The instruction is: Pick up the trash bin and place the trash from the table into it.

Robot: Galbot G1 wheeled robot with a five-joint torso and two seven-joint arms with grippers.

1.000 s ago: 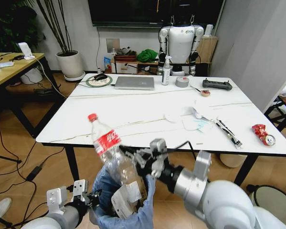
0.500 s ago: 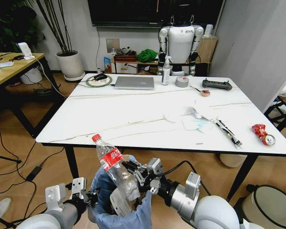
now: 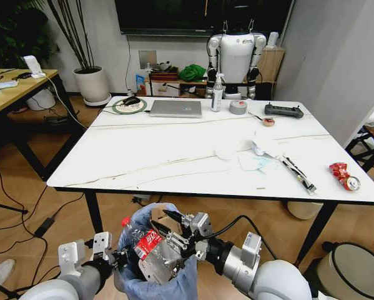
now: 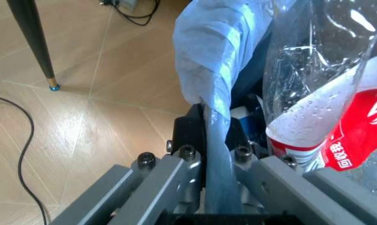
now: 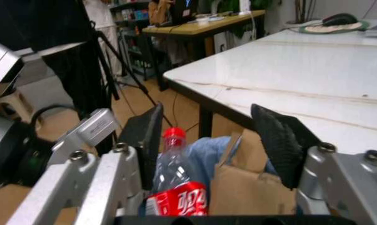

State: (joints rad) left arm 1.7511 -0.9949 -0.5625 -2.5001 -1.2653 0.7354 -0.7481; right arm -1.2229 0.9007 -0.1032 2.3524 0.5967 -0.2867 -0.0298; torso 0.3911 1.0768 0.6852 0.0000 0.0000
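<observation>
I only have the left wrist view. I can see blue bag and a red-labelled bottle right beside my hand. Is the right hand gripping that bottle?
Observer: No. The right hand is open, with its fingers spread wide above the bottle. The bottle lies in the trash bin with its red cap toward the bin's left side.
Operator: Is there any trash on the table?
Observer: Yes. A crushed red can lies near the right edge of the table.
</observation>
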